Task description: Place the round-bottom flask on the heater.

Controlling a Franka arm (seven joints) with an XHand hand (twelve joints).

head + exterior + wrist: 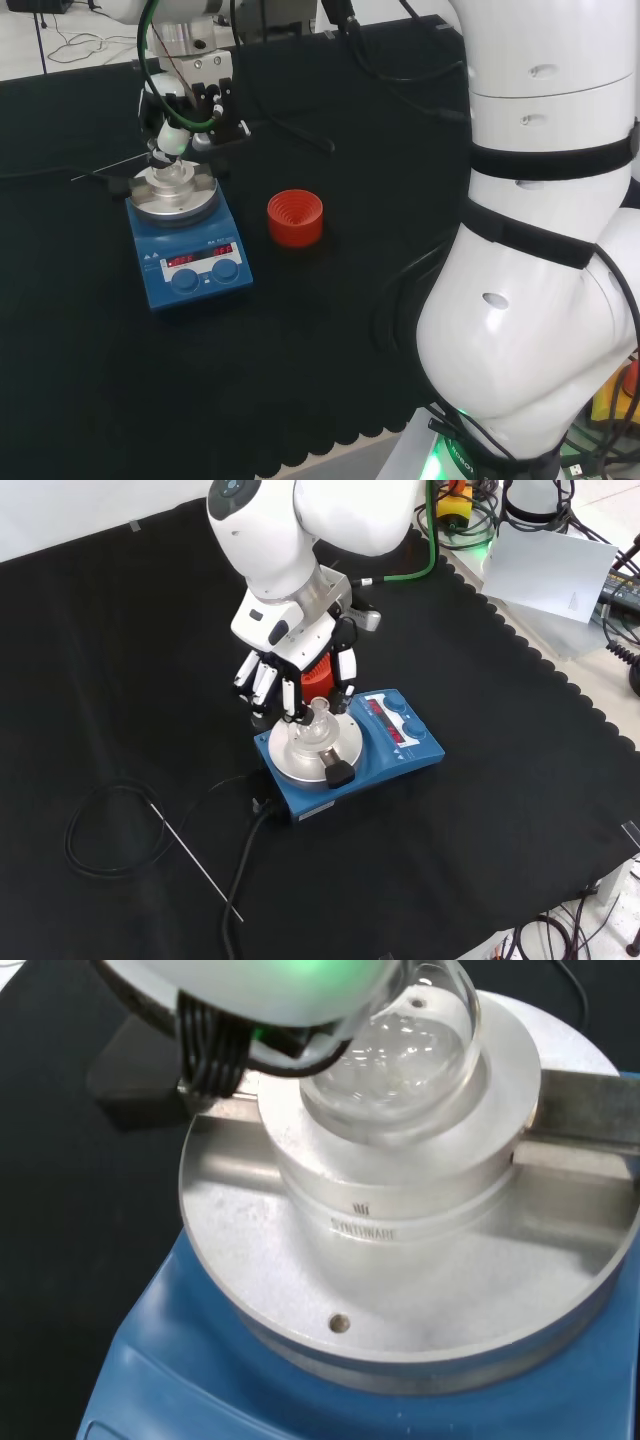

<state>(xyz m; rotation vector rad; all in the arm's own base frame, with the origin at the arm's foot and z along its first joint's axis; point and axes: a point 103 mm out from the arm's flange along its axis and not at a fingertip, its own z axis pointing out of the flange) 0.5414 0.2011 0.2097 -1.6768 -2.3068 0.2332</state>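
The clear round-bottom flask (400,1050) rests with its bulb in the well of the silver block (400,1190) on the blue heater (400,755). In the front view the hand (300,675) stands right above the heater's plate, and its fingers (290,695) reach down around the neck of the flask (320,718). In the head view the hand (205,95) hovers over the flask (170,165) and the heater (190,255). How much of the neck the fingers touch is hidden.
A red ribbed stand (295,218) sits on the cloth right of the heater in the head view; in the front view the stand (318,670) shows behind the fingers. A coiled black cable (110,830), a thin rod (195,865) and the heater's cord (245,870) lie nearby.
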